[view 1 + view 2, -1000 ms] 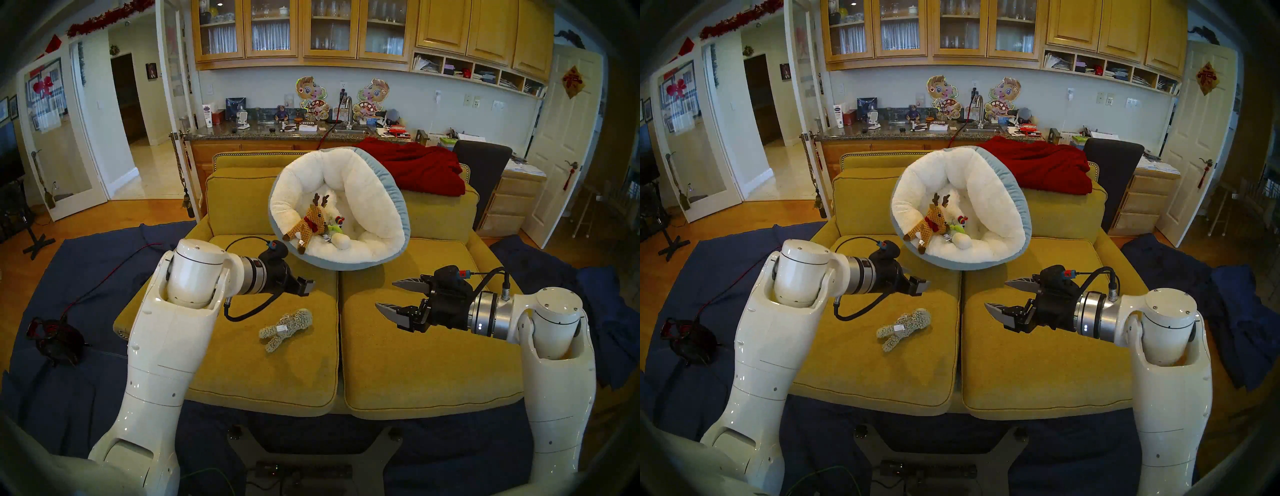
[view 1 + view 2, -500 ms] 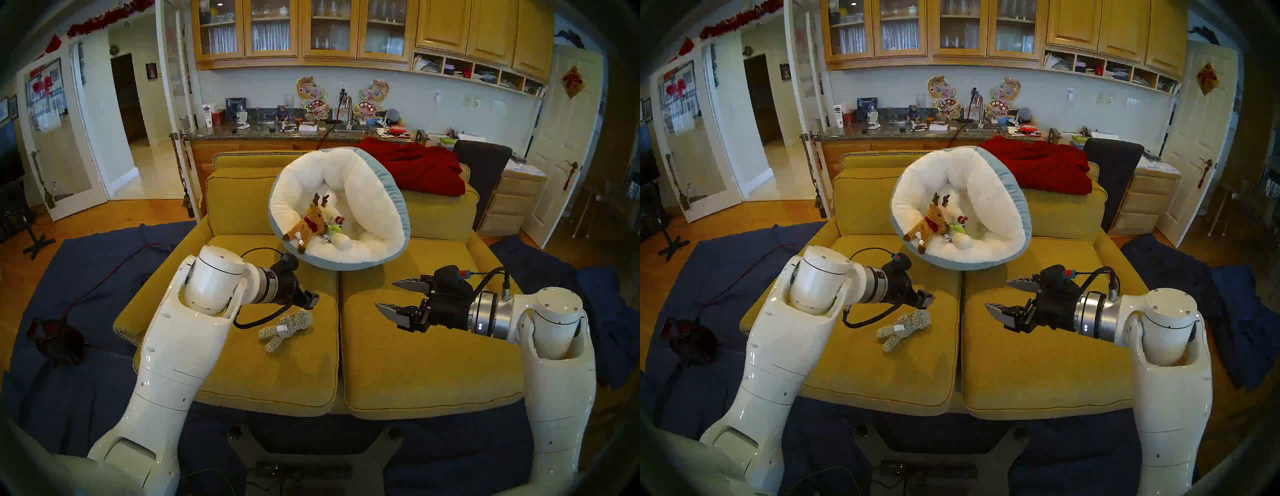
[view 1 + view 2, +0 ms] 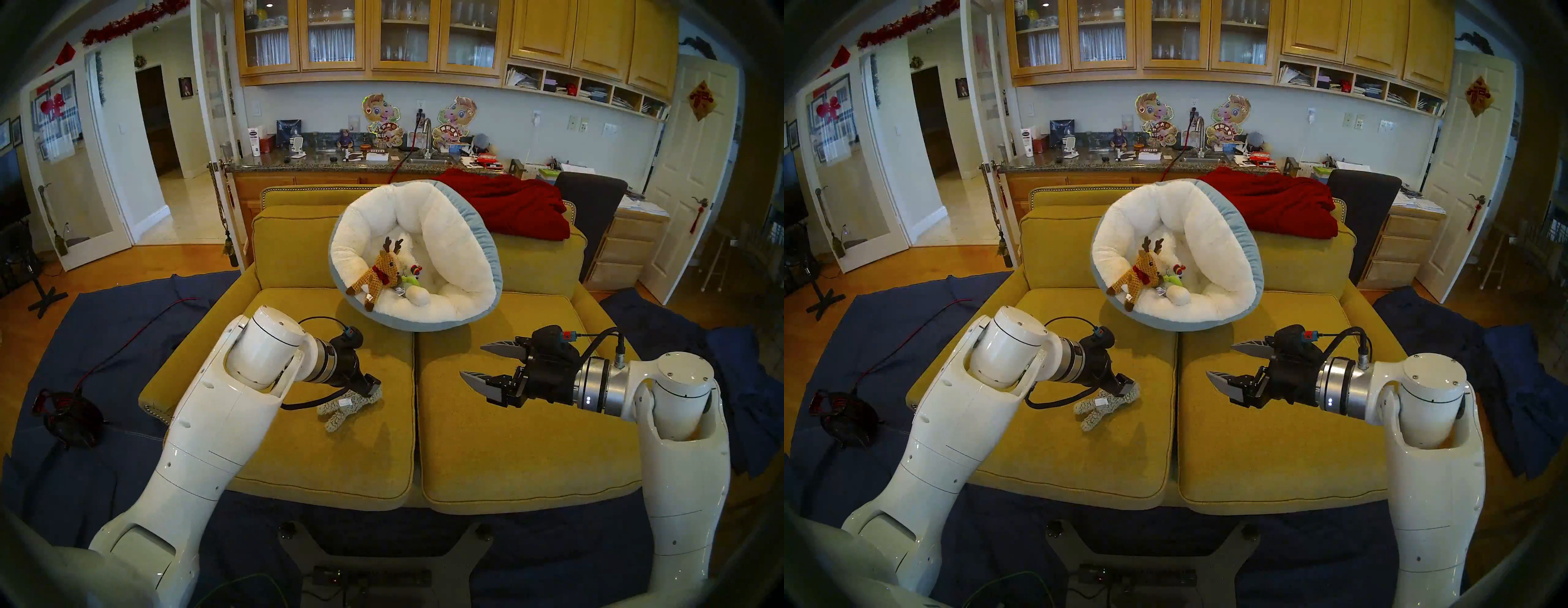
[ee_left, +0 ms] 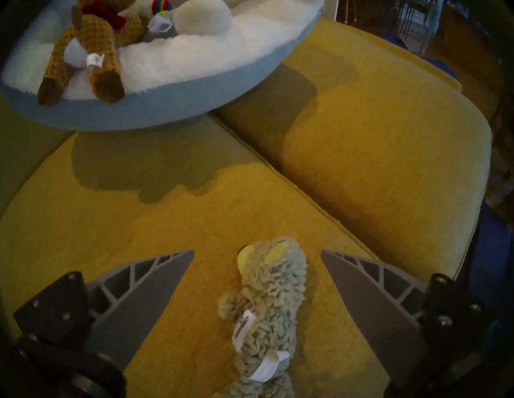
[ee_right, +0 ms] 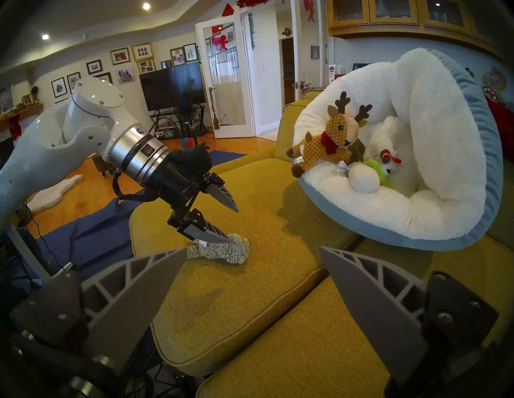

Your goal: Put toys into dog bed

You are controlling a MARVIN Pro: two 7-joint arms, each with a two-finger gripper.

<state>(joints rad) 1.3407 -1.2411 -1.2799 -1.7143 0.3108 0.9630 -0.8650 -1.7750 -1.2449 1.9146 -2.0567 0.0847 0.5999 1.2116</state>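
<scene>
Left gripper (image 4: 257, 253) is spread wide, jaws apart, low over the left seat cushion (image 3: 297, 458) of the yellow sofa. The grey fuzzy toy (image 4: 267, 314) lies flat on that cushion right between the two fingers, lengthwise, head end toward the fingertips, white tags facing up; neither finger (image 4: 144, 291) touches it in the wrist view, gaps on both sides. From the right wrist view the lower finger of the left gripper (image 5: 219, 219) sits just over the toy (image 5: 222, 250), maybe brushing the fur, hard to tell at that angle. Beyond the left gripper's tips, further back on the sofa, the dog bed (image 3: 449, 237) stands tilted, leaning on the backrest, blue outside, white plush inside, its low front rim near the seam between the two seat cushions. Inside it: brown reindeer (image 3: 375, 276) with red scarf sprawled on the front rim, legs hanging toward the gripper, and behind it a bit of lime green toy (image 3: 409, 279), a white plush toy (image 5: 385, 139) with a rainbow piece, and a round white end (image 3: 418, 295) of another toy. Right gripper (image 3: 477, 361) is also spread open, empty, hovering over the right seat cushion (image 3: 530, 458), well apart from the grey toy, bed ahead and above its tips. Red blanket (image 3: 509, 204) draped on the sofa back behind the bed.
</scene>
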